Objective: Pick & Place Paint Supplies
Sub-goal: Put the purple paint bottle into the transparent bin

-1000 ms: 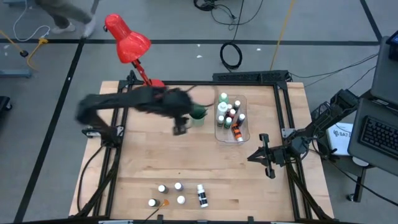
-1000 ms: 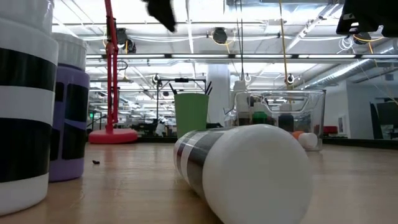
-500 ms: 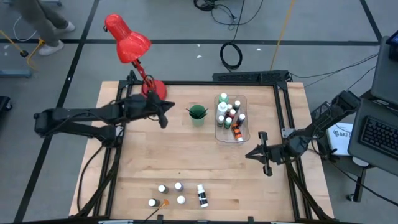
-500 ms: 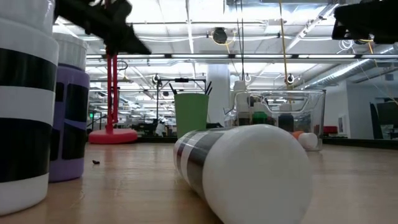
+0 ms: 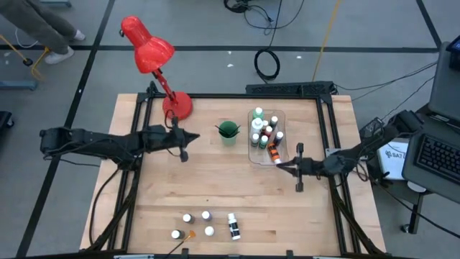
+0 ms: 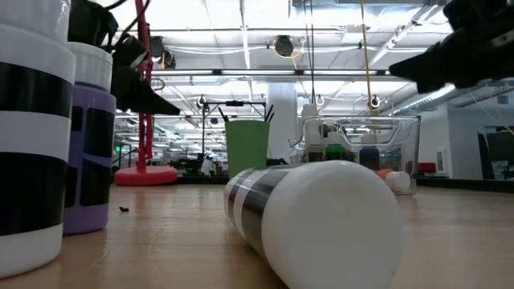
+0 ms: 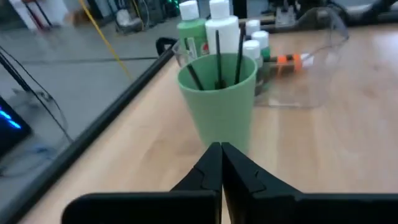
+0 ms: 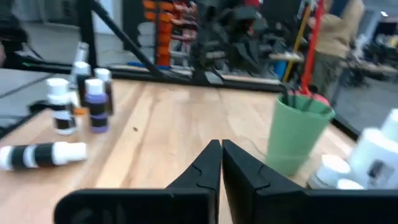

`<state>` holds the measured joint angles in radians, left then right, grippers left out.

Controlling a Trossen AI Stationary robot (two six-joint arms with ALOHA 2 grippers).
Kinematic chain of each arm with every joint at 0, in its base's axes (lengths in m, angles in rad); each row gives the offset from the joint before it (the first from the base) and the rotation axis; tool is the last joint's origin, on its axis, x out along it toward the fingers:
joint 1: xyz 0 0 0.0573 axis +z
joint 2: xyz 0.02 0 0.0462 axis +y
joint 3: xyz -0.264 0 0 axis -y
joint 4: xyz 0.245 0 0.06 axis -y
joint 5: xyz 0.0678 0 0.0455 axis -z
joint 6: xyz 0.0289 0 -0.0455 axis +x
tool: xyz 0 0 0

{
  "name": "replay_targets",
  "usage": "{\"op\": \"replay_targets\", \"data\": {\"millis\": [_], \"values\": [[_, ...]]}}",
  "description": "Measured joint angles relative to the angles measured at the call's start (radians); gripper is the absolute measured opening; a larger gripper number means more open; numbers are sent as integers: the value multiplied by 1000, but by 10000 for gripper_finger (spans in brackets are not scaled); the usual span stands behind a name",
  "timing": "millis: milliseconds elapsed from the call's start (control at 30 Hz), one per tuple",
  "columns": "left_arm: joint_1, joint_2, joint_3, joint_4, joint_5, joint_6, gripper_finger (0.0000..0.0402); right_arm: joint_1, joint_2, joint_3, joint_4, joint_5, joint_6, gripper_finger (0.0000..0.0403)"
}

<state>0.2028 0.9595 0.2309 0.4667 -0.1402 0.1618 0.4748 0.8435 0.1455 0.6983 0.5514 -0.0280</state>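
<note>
Several small white-capped paint bottles (image 5: 197, 224) stand near the table's near edge, and a white, black-banded bottle (image 5: 232, 225) lies on its side beside them; it fills the low view (image 6: 321, 217). More bottles (image 5: 263, 132) stand in the clear bin (image 5: 280, 152). Thin dark brushes (image 7: 217, 59) stand in the green cup (image 5: 228, 132). My left gripper (image 5: 184, 142) is shut and empty, left of the cup and pointing at it (image 7: 221, 163). My right gripper (image 5: 282, 167) is shut and empty at the bin's near right corner (image 8: 221, 160).
A red desk lamp (image 5: 147, 49) stands on its base (image 5: 177, 106) at the table's far left corner. A black frame (image 5: 327, 129) runs along the table's edges. Bare wood lies between the cup and the near bottles.
My left arm has swung away from the cup toward the table's left edge and stretched out low, its gripper now pointing at the cup. My right gripper has gone toward the far edge and toward the bin.
</note>
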Motion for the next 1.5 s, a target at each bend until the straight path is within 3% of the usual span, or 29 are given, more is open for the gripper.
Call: {"op": "replay_targets", "data": {"millis": [100,200,433,567,767,900,1333,1500], "values": [[16,-26,1,26,-28,-21,8,-44,85,0,83,-7,50,1],[19,-39,0,3,-17,-69,7,-79,171,0,140,-83,84,3],[18,-62,0,-30,27,-111,11,-95,349,67,324,-156,-9,30],[18,-62,0,-21,14,-50,16,-103,430,220,281,-193,-46,64],[18,-62,0,-22,-27,-2,6,-102,581,519,38,-253,-71,134],[18,-62,0,-21,-37,-2,3,-109,710,680,6,-371,-92,169],[19,-62,0,-57,-35,-83,19,-145,1049,1003,30,-675,-105,185],[19,-62,0,-71,-36,-39,19,-154,1185,1178,-75,-688,-73,199]]}}
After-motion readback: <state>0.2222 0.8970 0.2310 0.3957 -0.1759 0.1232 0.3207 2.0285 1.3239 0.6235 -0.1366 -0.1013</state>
